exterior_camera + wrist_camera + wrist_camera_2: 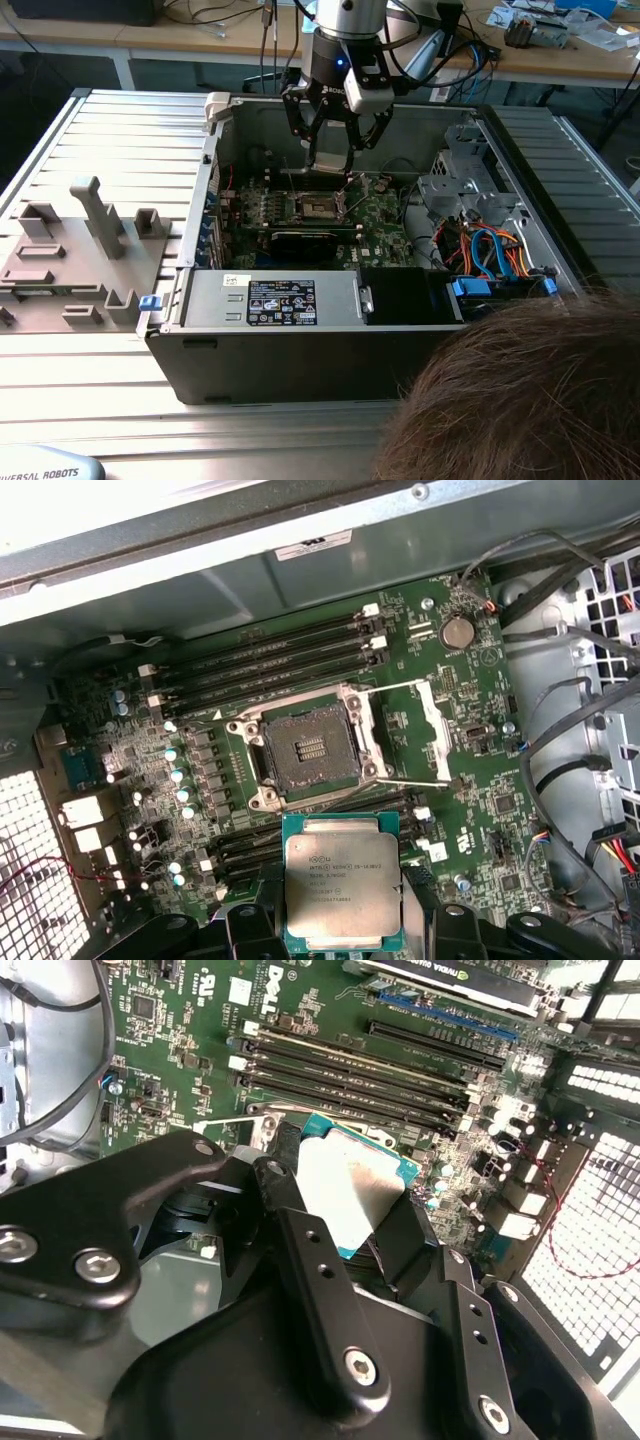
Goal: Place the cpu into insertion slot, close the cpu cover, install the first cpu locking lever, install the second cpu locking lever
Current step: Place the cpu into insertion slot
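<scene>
Exterior view, its left to its right: a grey moulded fixture (90, 245) near the ribbed metal counter's (100, 380) edge, then the open computer case (300, 350) with the hand (330, 150) hanging over it. The hand's black fingers are closed on two opposite edges of the cpu (343, 885), a flat square with a dull silver lid. In the first wrist view the insertion slot (308, 752) lies empty below and ahead of the chip, turned slightly relative to it, and the cpu cover (437, 725), a thin metal frame, is swung open beside it.
</scene>
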You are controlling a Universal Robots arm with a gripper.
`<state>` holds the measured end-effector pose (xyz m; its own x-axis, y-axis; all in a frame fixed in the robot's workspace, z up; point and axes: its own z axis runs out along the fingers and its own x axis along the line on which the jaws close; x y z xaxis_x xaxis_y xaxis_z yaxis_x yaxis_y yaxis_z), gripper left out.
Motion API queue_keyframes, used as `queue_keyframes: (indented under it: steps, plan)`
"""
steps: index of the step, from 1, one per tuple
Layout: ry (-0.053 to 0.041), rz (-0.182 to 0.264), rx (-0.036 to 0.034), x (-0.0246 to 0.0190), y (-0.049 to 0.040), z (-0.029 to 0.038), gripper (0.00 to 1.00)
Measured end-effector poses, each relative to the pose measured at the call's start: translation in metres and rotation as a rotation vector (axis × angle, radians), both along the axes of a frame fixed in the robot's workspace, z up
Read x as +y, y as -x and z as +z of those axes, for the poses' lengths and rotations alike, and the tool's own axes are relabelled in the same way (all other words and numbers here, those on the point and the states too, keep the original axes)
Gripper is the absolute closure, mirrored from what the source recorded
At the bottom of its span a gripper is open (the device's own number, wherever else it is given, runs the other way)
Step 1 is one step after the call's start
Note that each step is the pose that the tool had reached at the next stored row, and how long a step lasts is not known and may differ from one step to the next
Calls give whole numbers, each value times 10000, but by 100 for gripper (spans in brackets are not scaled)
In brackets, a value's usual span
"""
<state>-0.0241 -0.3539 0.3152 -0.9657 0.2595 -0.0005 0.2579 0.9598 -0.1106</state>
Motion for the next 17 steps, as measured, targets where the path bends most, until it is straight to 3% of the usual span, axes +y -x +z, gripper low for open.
queue_keyframes:
  steps: [17]
  plan:
    - [113, -333, 0, 0, 0, -2, 45]
